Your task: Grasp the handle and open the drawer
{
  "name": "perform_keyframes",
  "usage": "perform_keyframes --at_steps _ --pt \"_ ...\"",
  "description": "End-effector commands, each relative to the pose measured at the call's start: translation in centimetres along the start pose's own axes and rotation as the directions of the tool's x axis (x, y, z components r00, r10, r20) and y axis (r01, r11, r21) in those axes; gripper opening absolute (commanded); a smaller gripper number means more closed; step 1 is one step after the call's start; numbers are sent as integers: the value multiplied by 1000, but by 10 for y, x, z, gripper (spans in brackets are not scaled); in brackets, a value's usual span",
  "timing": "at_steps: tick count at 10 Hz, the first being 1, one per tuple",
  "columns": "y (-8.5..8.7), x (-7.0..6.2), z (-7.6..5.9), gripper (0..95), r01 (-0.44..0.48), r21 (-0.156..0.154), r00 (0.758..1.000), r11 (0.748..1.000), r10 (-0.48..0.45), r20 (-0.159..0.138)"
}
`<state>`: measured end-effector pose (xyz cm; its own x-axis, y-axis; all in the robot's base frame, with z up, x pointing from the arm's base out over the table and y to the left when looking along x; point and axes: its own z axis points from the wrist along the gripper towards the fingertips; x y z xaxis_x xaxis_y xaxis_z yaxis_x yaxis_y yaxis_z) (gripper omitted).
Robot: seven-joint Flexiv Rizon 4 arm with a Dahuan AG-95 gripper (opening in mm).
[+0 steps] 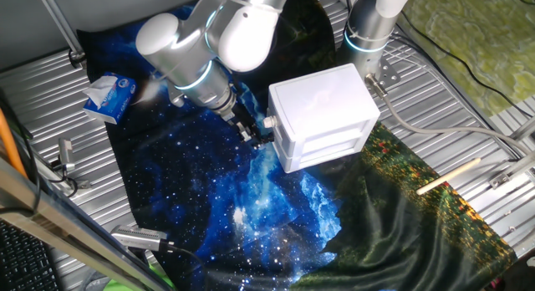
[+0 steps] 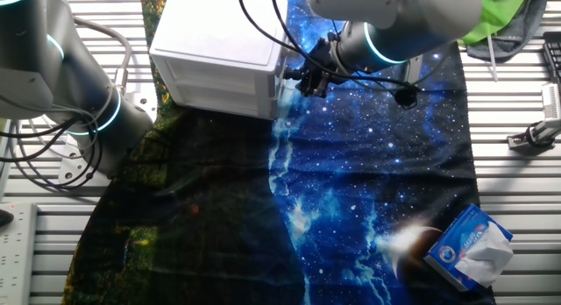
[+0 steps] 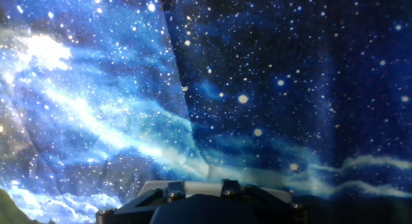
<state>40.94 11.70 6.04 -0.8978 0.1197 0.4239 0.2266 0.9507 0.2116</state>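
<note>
in one fixed view, going left to right, a blue tissue box [image 1: 109, 96] lies on the ribbed worktop [image 1: 50, 99] at the edge of the galaxy-print cloth [image 1: 209, 182]; white tissue shows at its opening. next comes the arm, with the hand [image 1: 253, 132] reaching down and right toward the white cabinet [image 1: 322, 90]. the handle [image 1: 270, 122] sticks out of the cabinet's left-facing front, and the dark fingertips sit right at it, just below and beside it. whether they are clamped on the knob or only flanking it cannot be told: the fingers are small and dark against the cloth. a wooden stick [image 1: 449, 176] lies farther right, well apart.

the drawer [image 1: 280, 134] looks flush with the shell, with no gap visible, so it reads as still closed. by that judgement the approach is done, the grasp is at most just forming, and the pull is all still to come. nothing of the drawer's contents shows.

the other fixed view agrees: the hand [image 2: 307, 77] is at the front of the cabinet [image 2: 219, 60], the knob itself hidden behind the fingers.

the hand view shows only cloth and the hand's dark base at the bottom edge; neither fingertips nor knob appear.
</note>
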Motion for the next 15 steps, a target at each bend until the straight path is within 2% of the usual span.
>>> perform_keyframes --at_steps 1,6,7,15 --pt "1 1 0 190 -4 -1 1000 1000 4 -1" --pt "3 2 2 190 -8 7 1000 1000 8 2" --pt "3 2 2 0 -13 10 1000 1000 13 3" --pt "4 -3 3 0 -8 27 1000 1000 7 11"
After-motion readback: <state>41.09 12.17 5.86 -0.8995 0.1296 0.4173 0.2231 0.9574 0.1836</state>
